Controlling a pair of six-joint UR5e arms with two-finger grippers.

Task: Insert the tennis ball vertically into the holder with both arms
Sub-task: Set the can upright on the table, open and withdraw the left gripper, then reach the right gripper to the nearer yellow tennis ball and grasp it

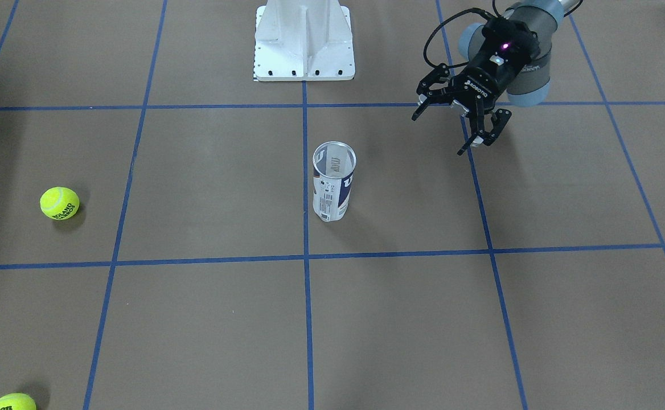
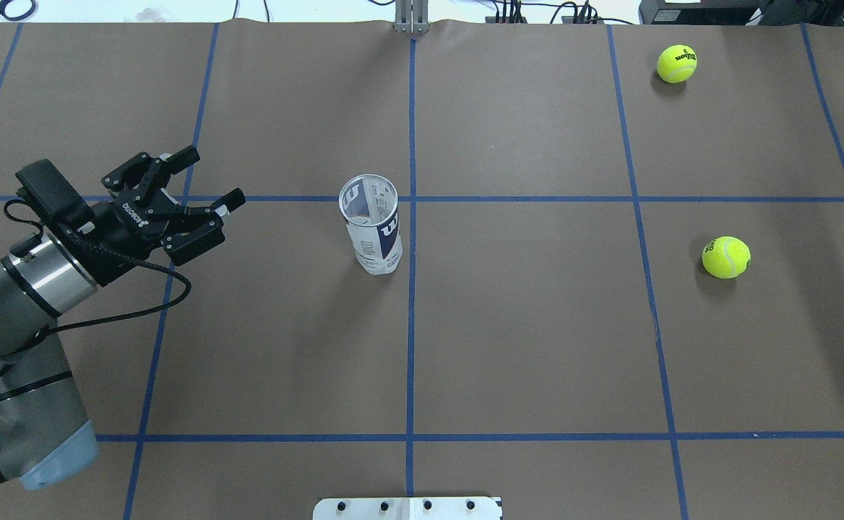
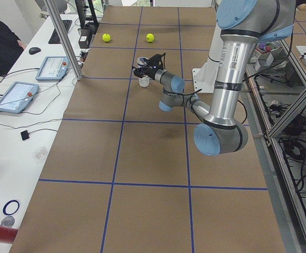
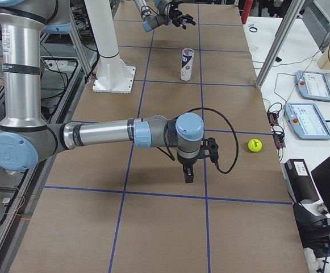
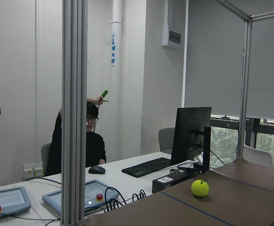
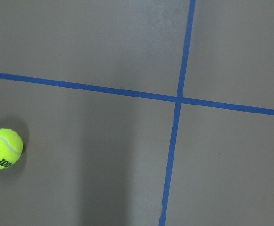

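The holder [image 1: 334, 182] is a clear can with a white and navy label. It stands upright and empty at the table's middle, and also shows in the overhead view [image 2: 371, 231]. My left gripper [image 2: 216, 175] is open and empty, held above the table to the holder's left, well apart from it; it also shows in the front view [image 1: 440, 134]. One tennis ball [image 2: 726, 257] lies on the right side and a second ball [image 2: 676, 63] at the far right. My right gripper [image 4: 188, 173] shows only in the exterior right view, pointing down above the table; it is open. A ball [image 6: 3, 149] lies at the right wrist view's left edge.
The white metal base [image 1: 304, 51] stands at the robot's side of the table. Blue tape lines [image 2: 411, 325] grid the brown table cover. Tablets [image 3: 16, 96], a keyboard and a seated person are on the operators' side, with metal frame posts [image 3: 63, 37] at that edge.
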